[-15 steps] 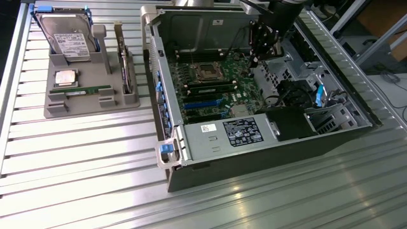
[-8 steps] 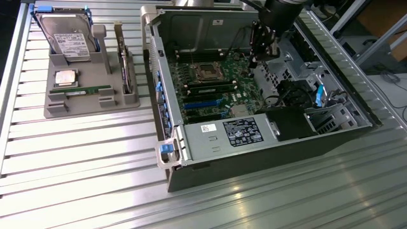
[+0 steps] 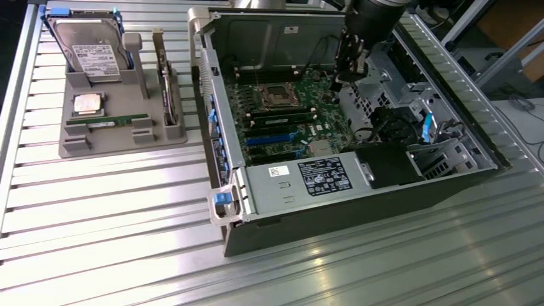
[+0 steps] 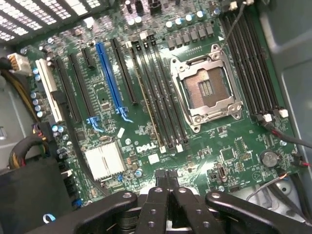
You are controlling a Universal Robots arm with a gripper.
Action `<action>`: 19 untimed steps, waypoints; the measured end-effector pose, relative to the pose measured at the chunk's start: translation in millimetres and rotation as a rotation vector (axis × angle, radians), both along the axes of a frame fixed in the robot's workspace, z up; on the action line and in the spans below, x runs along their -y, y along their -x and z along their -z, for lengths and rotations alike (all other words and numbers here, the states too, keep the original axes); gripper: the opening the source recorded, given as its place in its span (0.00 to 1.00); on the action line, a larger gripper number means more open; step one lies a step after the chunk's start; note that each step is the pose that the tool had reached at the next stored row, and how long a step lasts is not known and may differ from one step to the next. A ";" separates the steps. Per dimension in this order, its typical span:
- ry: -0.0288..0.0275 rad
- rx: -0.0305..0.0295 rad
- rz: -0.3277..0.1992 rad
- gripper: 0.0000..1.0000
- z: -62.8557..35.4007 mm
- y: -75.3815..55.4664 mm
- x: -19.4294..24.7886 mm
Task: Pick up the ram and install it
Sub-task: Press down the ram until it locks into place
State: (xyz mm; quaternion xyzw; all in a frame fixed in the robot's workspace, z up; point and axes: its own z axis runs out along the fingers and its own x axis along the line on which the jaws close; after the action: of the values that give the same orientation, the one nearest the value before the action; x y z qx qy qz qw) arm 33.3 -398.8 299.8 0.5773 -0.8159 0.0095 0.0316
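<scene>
Ext view: gripper [image 3: 347, 75] hangs inside the open PC case [image 3: 357, 210], above the motherboard [image 3: 285, 118] near the CPU socket [image 3: 277, 95], well apart from the grey parts tray [image 3: 119, 143] on the slatted table [image 3: 111, 217] at the ext view's left. The ram [image 3: 108, 119] lies flat in a slot of that tray, w/ the silver CPU chip [image 3: 89, 103] just behind it, a hard drive [image 3: 89, 54] further back and a wider card [image 3: 167, 86] standing on edge toward the case. Inside the case this view also gives the power supply [image 3: 319, 182] w/ its label, and blue expansion slots [image 3: 272, 137] btwn it and the socket. Wrist view looks straight down at the board: the gripper [image 4: 166, 176] has its two black fingertips [image 4: 161, 176] pressed together, nothing btwn them, so closed and empty. Detail seen from the wrist: empty open socket [image 4: 209, 90], black memory slots [image 4: 156, 92] on one side of it and more [image 4: 253, 68] on the other, one long blue slot [image 4: 111, 80], a silver heatsink [image 4: 104, 160], a coin battery [image 4: 268, 157].
</scene>
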 end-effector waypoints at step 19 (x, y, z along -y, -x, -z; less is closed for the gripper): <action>0.0008 0.0000 0.242 0.11 1.2 0.0 0.0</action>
State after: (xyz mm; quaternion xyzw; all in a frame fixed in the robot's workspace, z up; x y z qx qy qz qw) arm 33.3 -398.8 298.7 0.4747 -0.8795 0.0059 0.0327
